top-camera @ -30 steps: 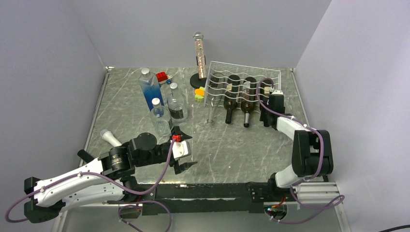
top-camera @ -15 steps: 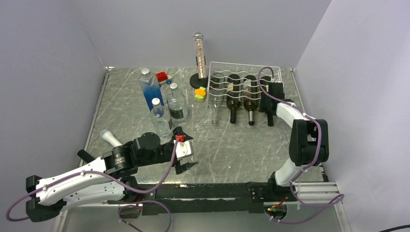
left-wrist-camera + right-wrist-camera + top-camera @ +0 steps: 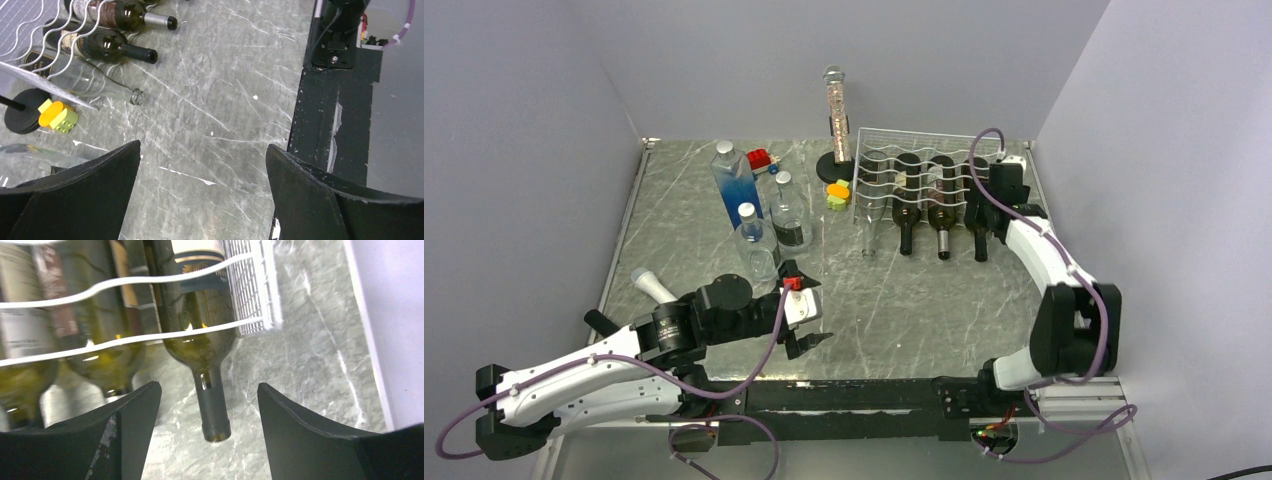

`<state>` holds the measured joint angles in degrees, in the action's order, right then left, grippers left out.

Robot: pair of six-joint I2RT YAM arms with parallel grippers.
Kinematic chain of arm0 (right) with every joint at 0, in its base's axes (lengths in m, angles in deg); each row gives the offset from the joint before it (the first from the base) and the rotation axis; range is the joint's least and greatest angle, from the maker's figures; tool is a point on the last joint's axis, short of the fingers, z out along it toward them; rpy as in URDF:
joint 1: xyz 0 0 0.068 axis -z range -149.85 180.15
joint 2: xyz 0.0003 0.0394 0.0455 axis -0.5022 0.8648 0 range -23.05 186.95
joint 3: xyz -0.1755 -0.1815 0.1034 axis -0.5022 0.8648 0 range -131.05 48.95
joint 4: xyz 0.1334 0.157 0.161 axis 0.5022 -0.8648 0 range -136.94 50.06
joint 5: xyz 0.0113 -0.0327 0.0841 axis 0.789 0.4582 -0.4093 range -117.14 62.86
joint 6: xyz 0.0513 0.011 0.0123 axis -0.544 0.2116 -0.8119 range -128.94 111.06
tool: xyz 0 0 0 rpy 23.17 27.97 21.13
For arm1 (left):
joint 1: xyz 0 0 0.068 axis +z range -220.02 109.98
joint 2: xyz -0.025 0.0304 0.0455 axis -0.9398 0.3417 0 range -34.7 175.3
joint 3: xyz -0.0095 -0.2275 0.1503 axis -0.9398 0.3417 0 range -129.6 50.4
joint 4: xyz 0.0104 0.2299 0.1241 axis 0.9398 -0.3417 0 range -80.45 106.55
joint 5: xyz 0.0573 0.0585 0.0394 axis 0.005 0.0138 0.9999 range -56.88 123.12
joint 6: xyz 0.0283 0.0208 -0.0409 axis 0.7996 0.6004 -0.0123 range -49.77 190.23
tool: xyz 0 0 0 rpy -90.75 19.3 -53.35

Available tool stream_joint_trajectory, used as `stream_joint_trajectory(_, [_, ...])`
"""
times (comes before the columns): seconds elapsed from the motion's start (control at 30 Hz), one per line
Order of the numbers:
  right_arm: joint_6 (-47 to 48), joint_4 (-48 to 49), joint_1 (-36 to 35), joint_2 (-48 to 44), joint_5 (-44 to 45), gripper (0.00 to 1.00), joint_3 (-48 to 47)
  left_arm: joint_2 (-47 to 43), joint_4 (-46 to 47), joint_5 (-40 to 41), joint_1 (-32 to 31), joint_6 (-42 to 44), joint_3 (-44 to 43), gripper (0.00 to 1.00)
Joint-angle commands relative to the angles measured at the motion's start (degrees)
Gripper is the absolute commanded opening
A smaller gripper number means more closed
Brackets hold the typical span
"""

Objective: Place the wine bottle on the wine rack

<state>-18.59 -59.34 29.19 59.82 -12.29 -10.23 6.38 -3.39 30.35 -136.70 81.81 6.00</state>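
Right wrist view: wine bottle (image 3: 202,335), dark green glass with a pale label. It lies in the end cradle of the wine rack (image 3: 248,287), body under the wavy white wires, neck sticking out toward the arms and down to the tabletop (image 3: 310,370).

Right claw (image 3: 207,387): fingers spread wide, one on each side of the neck, touching neither glass nor wire. It pinches nothing.

Neighbours: two dark bottles (image 3: 924,212) fill the next cradles. A clear bottle (image 3: 869,215) lies in the cradle at the far end from the right arm.

Left claw (image 3: 202,147): fingers spread and empty. It hovers over bare tabletop near the arm bases, well apart from the rack.

Step judged in hand: clearing the right claw away from a bottle that looks seated.

Handling notes:
- Keep the fingers spread and pull back along the line of the neck, or lift straight up. Swing sideways only once clear.
- Keep off the mesh end panel beside the bottle. A light wire frame would likely slide or tip if a finger snagged it.
- Avoid brushing the neck. A nudge could roll the round glass in its cradle.
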Motion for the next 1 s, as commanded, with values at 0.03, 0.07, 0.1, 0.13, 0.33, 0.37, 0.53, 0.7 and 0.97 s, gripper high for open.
stream_joint_trajectory(0.03, [0.6, -1.6, -0.4, -10.9, -8.4, 0.81, -0.6, 2.3, 1.3, 7.9, 0.0, -6.5, -3.7, 0.99])
stream_joint_trajectory(0.07, [1.3, -1.5, -0.4, -12.2, -14.4, 0.81, -0.7, 3.1, 1.1, 10.0, 0.0, -8.3, -4.1, 0.99])
stream_joint_trajectory(0.1, [1.9, -1.4, -0.4, -13.5, -19.9, 0.82, -0.8, 4.3, 1.1, 11.3, 0.0, -10.3, -4.6, 0.99])
stream_joint_trajectory(0.13, [2.3, -1.3, -0.4, -14.3, -25.5, 0.83, -1.2, 5.2, 1.0, 12.9, 0.0, -12.9, -5.2, 0.99])
stream_joint_trajectory(0.33, [-3.3, 2.3, -2.7, -13.9, -57.5, 0.79, -4.4, 9.9, 2.2, 25.8, 0.0, -24.0, -6.5, 0.99])
stream_joint_trajectory(0.37, [-4.3, 2.0, -4.7, -13.1, -58.5, 0.77, -5.5, 10.1, 1.8, 27.4, 0.0, -25.3, -6.7, 0.99])
stream_joint_trajectory(0.53, [-0.6, -3.7, -19.3, -10.3, -48.2, 0.77, -12.1, 9.0, -1.1, 32.7, 0.2, -31.4, -7.7, 0.99])
stream_joint_trajectory(0.7, [-4.1, -0.3, -27.6, -9.2, -46.1, 0.80, -12.8, 5.0, -7.2, 35.9, 0.5, -31.1, -12.9, 0.99])
stream_joint_trajectory(0.97, [-6.1, 7.7, -41.2, -7.9, -34.4, 0.77, -11.6, 0.1, -16.3, 50.0, 2.7, -29.7, -21.4, 0.99])
